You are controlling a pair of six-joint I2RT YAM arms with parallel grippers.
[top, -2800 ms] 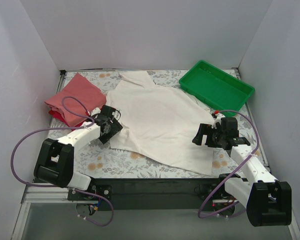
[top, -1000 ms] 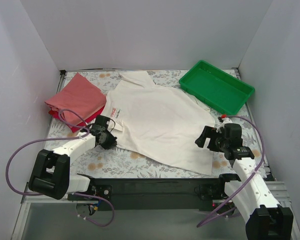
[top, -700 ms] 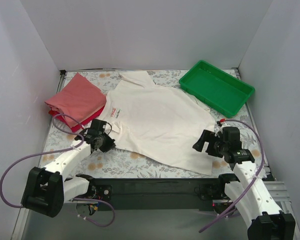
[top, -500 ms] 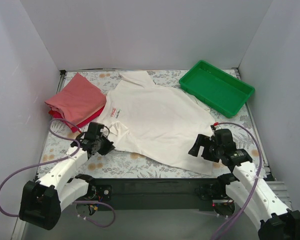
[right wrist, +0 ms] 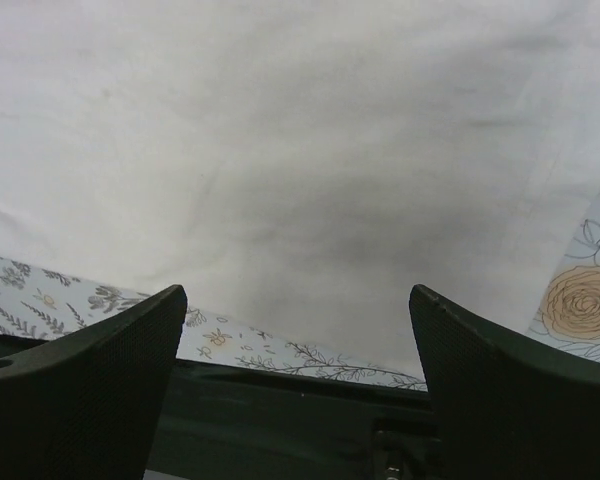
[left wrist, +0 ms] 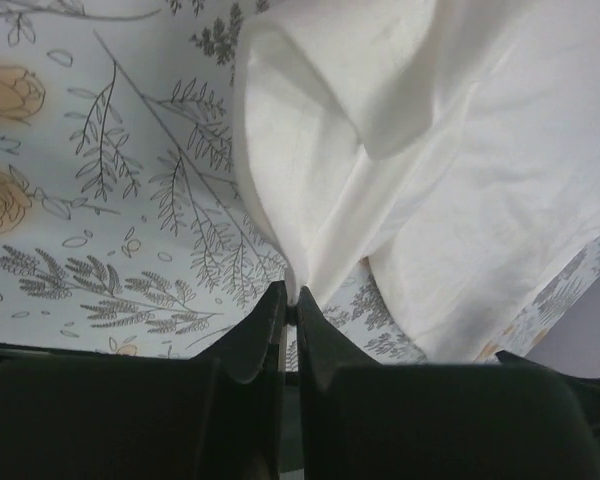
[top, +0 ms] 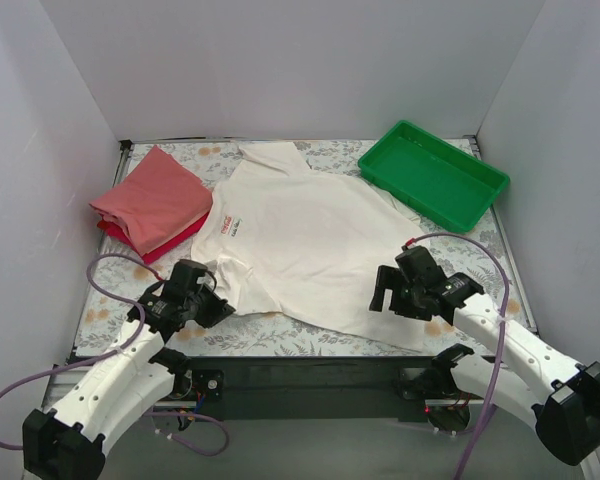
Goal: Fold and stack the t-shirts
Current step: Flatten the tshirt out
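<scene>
A large cream-white t-shirt (top: pixel 310 240) lies spread on the floral table, with a small red print (top: pixel 225 225) near its left sleeve. My left gripper (top: pixel 208 300) sits at the shirt's near-left corner, shut on a pinched fold of cloth (left wrist: pixel 325 250); its fingertips (left wrist: pixel 290 298) meet on that fold. My right gripper (top: pixel 385 292) hovers open over the shirt's near-right hem. Its two fingers (right wrist: pixel 110 370) stand wide apart with only flat cloth (right wrist: pixel 300 150) beyond them. A folded salmon-pink t-shirt (top: pixel 150 195) rests on a red one (top: pixel 177 243) at the far left.
A green plastic tray (top: pixel 435 175) stands at the back right corner. White walls close in the table on three sides. A black rail (top: pixel 310 372) runs along the near edge, just below the shirt's hem, and purple cables loop beside both arms.
Both arms have drawn back toward the near edge. The left gripper pulled the shirt's near-left corner toward me. The right gripper slid left over the near hem, staying open.
</scene>
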